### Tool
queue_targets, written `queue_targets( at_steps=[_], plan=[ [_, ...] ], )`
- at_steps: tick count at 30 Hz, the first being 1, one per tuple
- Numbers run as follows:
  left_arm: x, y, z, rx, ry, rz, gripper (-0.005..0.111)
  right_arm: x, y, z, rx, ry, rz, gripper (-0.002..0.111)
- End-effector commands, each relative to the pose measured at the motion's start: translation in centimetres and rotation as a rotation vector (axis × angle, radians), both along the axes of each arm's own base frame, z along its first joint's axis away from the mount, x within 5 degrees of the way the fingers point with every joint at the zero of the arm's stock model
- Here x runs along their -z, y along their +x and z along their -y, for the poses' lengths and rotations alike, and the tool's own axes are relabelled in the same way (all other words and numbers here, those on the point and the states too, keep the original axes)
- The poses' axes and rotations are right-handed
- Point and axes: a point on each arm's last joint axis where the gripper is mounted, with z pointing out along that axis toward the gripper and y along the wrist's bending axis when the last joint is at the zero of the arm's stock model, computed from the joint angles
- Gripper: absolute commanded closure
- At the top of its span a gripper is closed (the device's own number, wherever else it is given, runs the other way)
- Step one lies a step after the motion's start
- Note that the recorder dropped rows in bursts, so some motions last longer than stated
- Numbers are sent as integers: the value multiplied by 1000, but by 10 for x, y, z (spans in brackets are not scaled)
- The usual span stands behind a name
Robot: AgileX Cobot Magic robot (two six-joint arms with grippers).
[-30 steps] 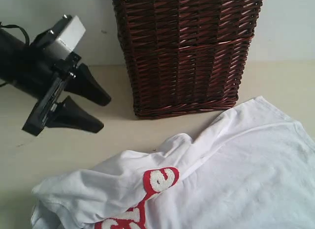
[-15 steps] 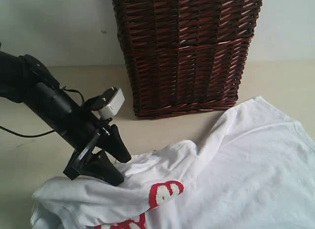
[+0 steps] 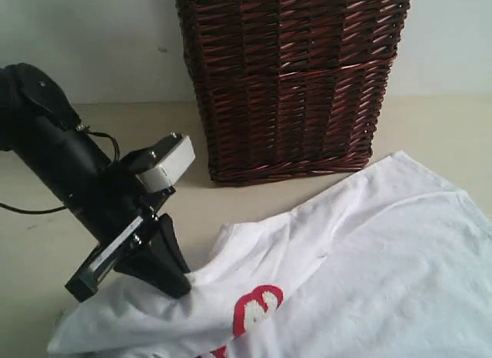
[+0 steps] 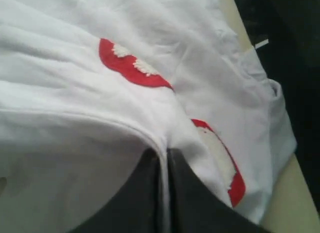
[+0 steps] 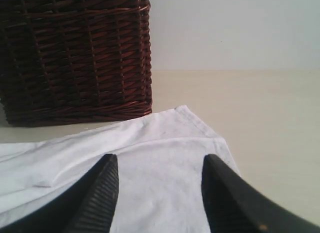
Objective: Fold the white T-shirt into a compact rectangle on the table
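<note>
One white T-shirt (image 3: 369,250) lies by one wicker basket (image 3: 292,81); left gripper (image 3: 178,283) pinches its fabric, right gripper (image 5: 160,160) is half open.

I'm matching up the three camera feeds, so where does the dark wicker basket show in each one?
Exterior view: the wicker basket fills the top centre, behind the white T-shirt.
Left wrist view: not in it; the shirt fills most of the picture.
Right wrist view: the basket stands beyond the right gripper, whose jaws are open, past the shirt's far edge.
Shared landmark: the white T-shirt, seen in all three.
</note>
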Motion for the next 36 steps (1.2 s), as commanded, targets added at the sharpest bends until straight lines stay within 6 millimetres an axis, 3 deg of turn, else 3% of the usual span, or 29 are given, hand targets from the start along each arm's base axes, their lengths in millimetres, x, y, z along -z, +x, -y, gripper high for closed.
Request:
queue_targets(
  at_steps=[1,5,9,12,16,18,21,22,28,33,35,36],
  plan=[
    [20,-29,3,74,51,-103,91,1,0,0,3,-8,3,58],
    [29,-46,5,123,43,-134,64,1,0,0,3,-8,3,58],
    [31,-50,6,105,28,-150,42,1,0,0,3,-8,3,58],
    [26,-42,7,58,27,-100,40,1,0,0,3,-8,3,58],
    [-4,-27,5,15,-18,-2,40,1,0,0,3,-8,3,58],
    [-22,-15,1,-19,-51,69,40,1,0,0,3,-8,3,58],
    [-32,10,-9,-154,-80,161,40,1,0,0,3,-8,3,58],
    [-27,16,-11,-187,-72,176,40,1,0,0,3,-8,3,58],
    [54,39,-10,-276,56,93,40,1,0,0,3,-8,3,58],
    [72,42,-7,-268,76,123,41,1,0,0,3,-8,3,58],
    [72,44,-7,-291,70,136,51,1,0,0,3,-8,3,58],
    [73,44,-7,-291,72,138,66,1,0,0,3,-8,3,58]
  ],
)
